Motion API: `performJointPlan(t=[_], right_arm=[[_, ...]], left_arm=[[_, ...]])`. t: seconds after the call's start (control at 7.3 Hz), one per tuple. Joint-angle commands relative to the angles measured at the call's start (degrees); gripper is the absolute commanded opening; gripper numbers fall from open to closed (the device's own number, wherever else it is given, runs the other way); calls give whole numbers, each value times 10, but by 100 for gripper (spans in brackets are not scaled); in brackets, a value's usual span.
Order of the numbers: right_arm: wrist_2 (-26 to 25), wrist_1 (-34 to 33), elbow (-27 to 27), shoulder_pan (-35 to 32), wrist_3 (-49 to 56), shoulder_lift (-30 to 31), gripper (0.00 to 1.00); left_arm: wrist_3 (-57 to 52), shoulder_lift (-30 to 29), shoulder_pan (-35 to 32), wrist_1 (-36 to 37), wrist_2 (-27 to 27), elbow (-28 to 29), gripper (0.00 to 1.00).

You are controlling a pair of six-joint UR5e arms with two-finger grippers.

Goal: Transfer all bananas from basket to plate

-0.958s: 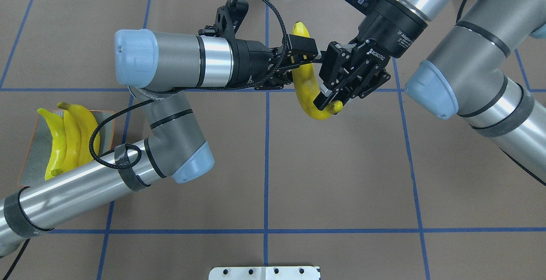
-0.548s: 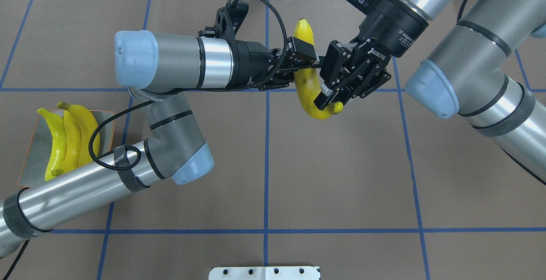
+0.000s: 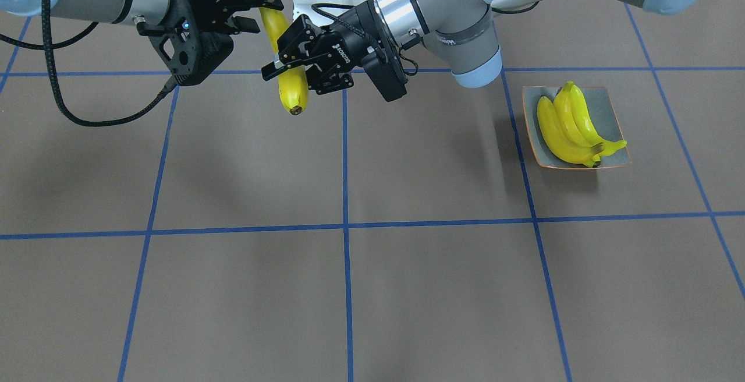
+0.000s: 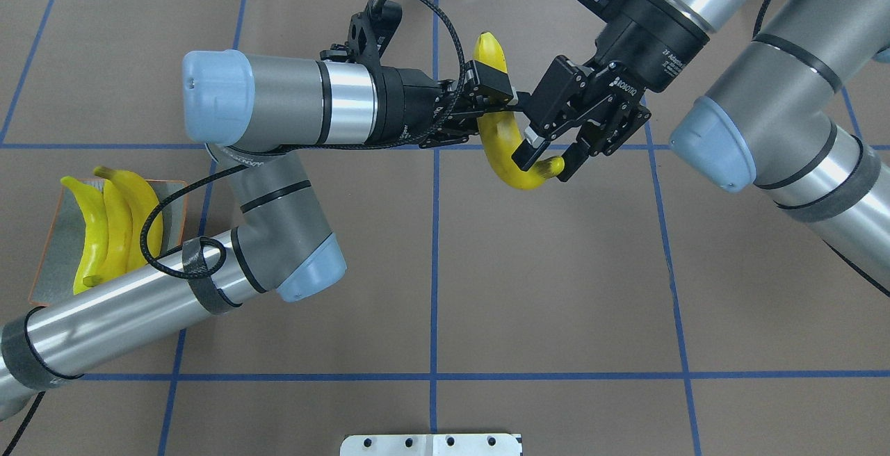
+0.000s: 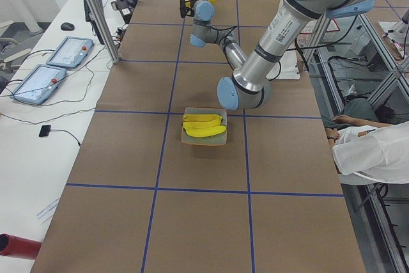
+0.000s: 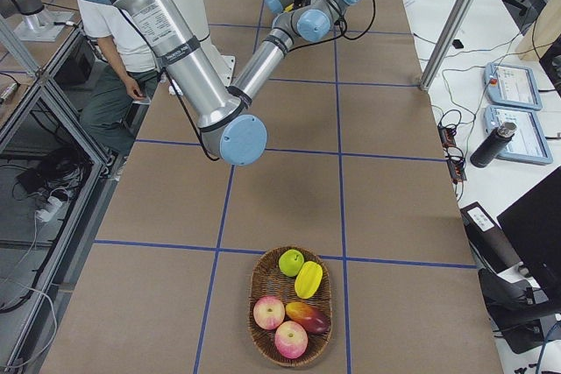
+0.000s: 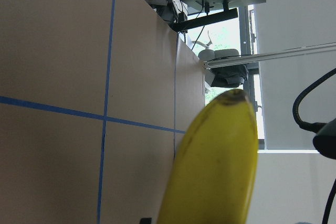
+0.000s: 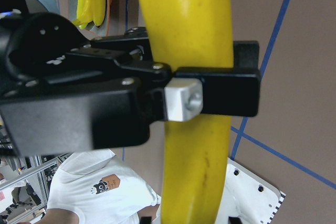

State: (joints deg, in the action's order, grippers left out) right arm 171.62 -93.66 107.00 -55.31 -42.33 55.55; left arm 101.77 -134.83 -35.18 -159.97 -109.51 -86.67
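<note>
Plate by the left edge of the desk has three bananas lying side by side in it. Basket down at the right end holds other fruit, apples and such. Fourth banana is over the desk's middle, toward the far edge. Left claw is pinching it around its middle, and right claw is spread wide with the banana's near tip sitting between its fingers.

held banana: yellow, curved, in the air, clamped mid-length by left gripper
plate bananas: three, lying side by side
plate: grey-green, orange rim
</note>
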Motion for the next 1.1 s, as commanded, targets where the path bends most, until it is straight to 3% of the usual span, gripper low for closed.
performJointPlan(t=[0.0,0.14,0.55,0.96], right_arm=[[-1,36,3,-44,0,33,100],[-15,37,4,-54,-3,39,100],[-171,37,25,-67,-6,91,100],[-297,37,23,-67,-21,123,100]], left_arm=[[-3,28,-1,0,0,-13,0],[-6,71,-3,1,0,-44,0],[-10,210,-31,1,-7,-145,0],[-34,354,-133,-3,-120,-210,0]])
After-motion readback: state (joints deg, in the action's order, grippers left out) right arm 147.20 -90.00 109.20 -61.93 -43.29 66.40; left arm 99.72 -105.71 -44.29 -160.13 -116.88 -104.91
